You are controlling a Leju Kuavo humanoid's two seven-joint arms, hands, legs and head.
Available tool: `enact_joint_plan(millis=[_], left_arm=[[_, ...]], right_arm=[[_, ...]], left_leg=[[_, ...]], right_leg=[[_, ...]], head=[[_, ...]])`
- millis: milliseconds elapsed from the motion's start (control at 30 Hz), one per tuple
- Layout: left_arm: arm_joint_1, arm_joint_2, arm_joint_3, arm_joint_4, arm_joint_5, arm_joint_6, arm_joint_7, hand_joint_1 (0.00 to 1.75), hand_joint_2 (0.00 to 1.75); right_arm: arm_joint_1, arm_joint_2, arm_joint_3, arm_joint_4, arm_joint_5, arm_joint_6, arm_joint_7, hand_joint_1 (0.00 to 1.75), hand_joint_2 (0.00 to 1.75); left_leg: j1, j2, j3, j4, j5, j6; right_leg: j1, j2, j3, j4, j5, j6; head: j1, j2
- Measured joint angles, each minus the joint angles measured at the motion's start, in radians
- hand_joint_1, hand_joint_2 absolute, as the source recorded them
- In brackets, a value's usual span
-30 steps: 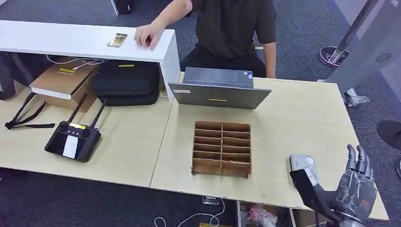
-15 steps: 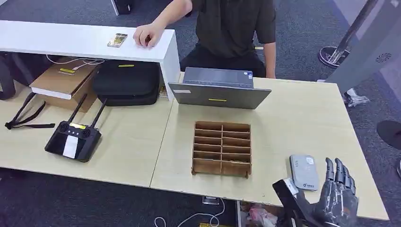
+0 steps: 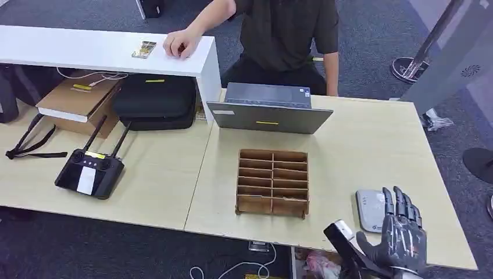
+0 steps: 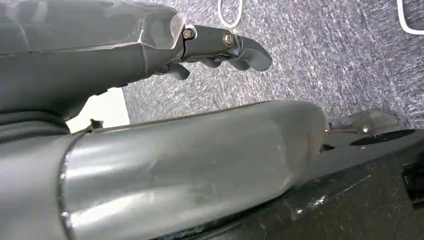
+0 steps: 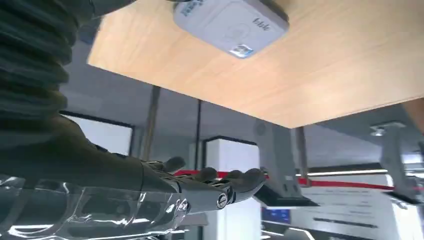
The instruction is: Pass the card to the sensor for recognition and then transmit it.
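While the right hand [image 3: 400, 235] hangs spread (holding nothing), the sensor [image 3: 370, 210] lies just beside it.

High head view; close wrist views

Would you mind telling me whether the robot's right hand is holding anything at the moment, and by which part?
Nothing is held: the right hand hovers with its fingers extended beside the grey card sensor.

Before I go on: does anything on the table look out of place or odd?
One thing: the wooden organizer shows only empty slots, and the right hand, fingers spread beside the sensor, holds no card. A card-like item lies on the white shelf.
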Motion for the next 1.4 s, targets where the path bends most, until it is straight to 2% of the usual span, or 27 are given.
enact_joint_plan(millis=[233, 500, 633, 867, 1133, 1400], left_arm=[[-0.002, 0.003, -0.013, 0.000, -0.010, -0.007, 0.000, 0.00, 0.00], [-0.006, 0.009, -0.021, 0.000, -0.010, -0.005, 0.008, 0.00, 0.00], [-0.006, 0.010, -0.024, 0.000, 0.003, 0.003, 0.000, 0.00, 0.00], [-0.005, 0.010, -0.024, 0.000, 0.026, 0.009, -0.009, 0.00, 0.00], [0.001, 0.014, -0.024, 0.000, 0.042, 0.011, -0.013, 0.00, 0.00], [0.003, 0.015, -0.023, 0.000, 0.045, 0.011, -0.020, 0.00, 0.00]], right_arm=[[-0.140, -0.053, 0.078, 0.154, -0.072, 0.012, -0.113, 0.00, 1.75], [-0.272, -0.074, 0.177, 0.330, -0.128, 0.009, -0.137, 0.00, 1.75], [-0.298, -0.089, 0.203, 0.376, -0.139, 0.008, -0.121, 0.00, 1.75], [-0.302, -0.140, 0.199, 0.381, -0.131, -0.007, -0.053, 0.00, 1.75], [-0.218, -0.188, 0.134, 0.269, -0.076, -0.014, 0.020, 0.00, 1.75], [-0.138, -0.198, 0.067, 0.151, -0.060, 0.010, 0.042, 0.00, 1.75]], left_leg=[[0.000, 0.000, 0.001, 0.000, 0.000, 0.000], [0.000, 0.000, 0.001, 0.000, 0.000, 0.000], [0.000, -0.001, 0.000, 0.000, 0.000, 0.000], [0.000, -0.001, 0.000, 0.000, 0.000, 0.000], [0.000, -0.001, 0.000, 0.000, -0.001, 0.001], [0.000, -0.001, 0.000, 0.000, -0.001, 0.000]], right_leg=[[0.000, 0.000, 0.000, 0.000, 0.000, 0.000], [0.000, 0.000, 0.000, 0.000, 0.000, 0.000], [0.000, 0.000, 0.000, 0.000, 0.000, 0.000], [-0.001, 0.000, 0.000, 0.000, 0.000, 0.000], [0.000, -0.001, 0.000, 0.000, 0.000, 0.000], [0.000, 0.000, 0.000, 0.000, -0.001, 0.001]], head=[[0.000, 0.000], [0.000, 0.000], [0.000, 0.000], [0.000, 0.000], [0.000, 0.000], [0.000, 0.000]])
